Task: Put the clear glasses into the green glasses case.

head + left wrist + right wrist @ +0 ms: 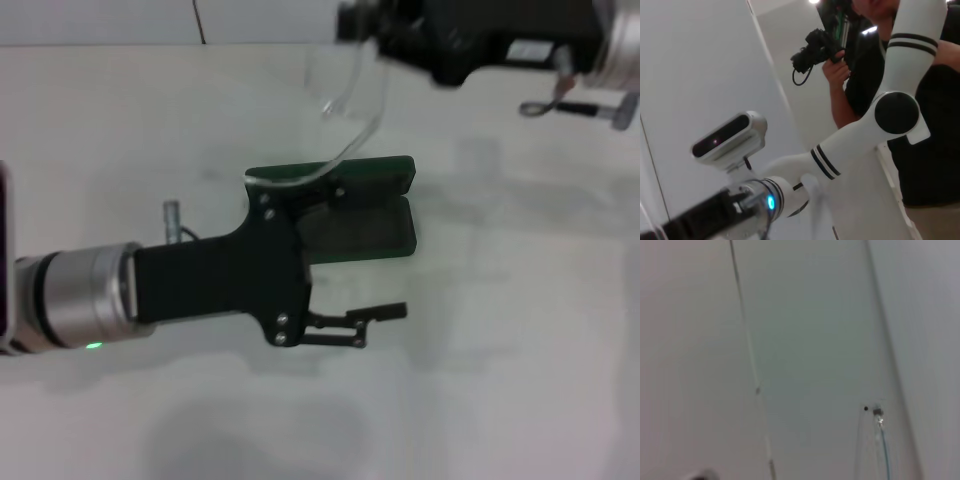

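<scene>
The case point(362, 215) lies open near the middle of the white worktop point(500, 380), its lid standing up along the far edge and its dark-lined tray facing up. The tray's right and near edges show clear; its left part is hidden under the left gripper.

The left gripper point(385, 310) reaches in from the left, its black body over the case's left end. One thin finger sticks out to the right just in front of the case's near edge, above bare worktop; the other is hard to make out against the dark case, but its jaws are wide open.

The glasses point(350, 110) hang in the air above and behind the lid, held at their top by the right gripper point(360, 25) at the upper edge of the head view. The jaws are clamped on the frame. One clear temple arm curves down and left, its tip reaching the lid's upper left edge near the left gripper's body; whether it touches is unclear.

The worktop is open right of the case and in front of it. The small metal piece at far right is part of the right gripper.

The left wrist view shows a person with a camera point(815, 47) beyond the robot's white arm.
</scene>
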`<state>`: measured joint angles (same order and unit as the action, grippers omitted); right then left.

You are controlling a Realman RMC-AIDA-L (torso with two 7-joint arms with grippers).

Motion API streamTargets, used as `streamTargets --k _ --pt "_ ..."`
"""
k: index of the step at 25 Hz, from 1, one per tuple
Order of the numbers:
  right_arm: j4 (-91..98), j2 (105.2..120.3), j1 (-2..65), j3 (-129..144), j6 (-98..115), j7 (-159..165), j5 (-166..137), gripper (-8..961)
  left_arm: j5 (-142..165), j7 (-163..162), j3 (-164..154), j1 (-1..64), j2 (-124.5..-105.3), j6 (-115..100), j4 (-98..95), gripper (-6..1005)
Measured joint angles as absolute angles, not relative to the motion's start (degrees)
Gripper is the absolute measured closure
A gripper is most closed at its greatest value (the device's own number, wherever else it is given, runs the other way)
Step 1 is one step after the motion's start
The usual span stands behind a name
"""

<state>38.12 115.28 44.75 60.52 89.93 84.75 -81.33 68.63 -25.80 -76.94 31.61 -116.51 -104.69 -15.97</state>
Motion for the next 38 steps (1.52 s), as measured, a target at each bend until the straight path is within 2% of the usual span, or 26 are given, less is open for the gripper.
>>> streamTargets --k 22,38 --pt "37.8 114.82 50.7 67.6 90.6 91.0 -96.2 840 68.1 -25.7 -73.7 30.7 -116.68 -104.1 -19.0 157" --pt "38.1 114.24 51.7 67.2 93.6 91.7 -100.7 839 67.5 -25.5 -73.4 30.8 -116.84 -104.1 -19.8 158"
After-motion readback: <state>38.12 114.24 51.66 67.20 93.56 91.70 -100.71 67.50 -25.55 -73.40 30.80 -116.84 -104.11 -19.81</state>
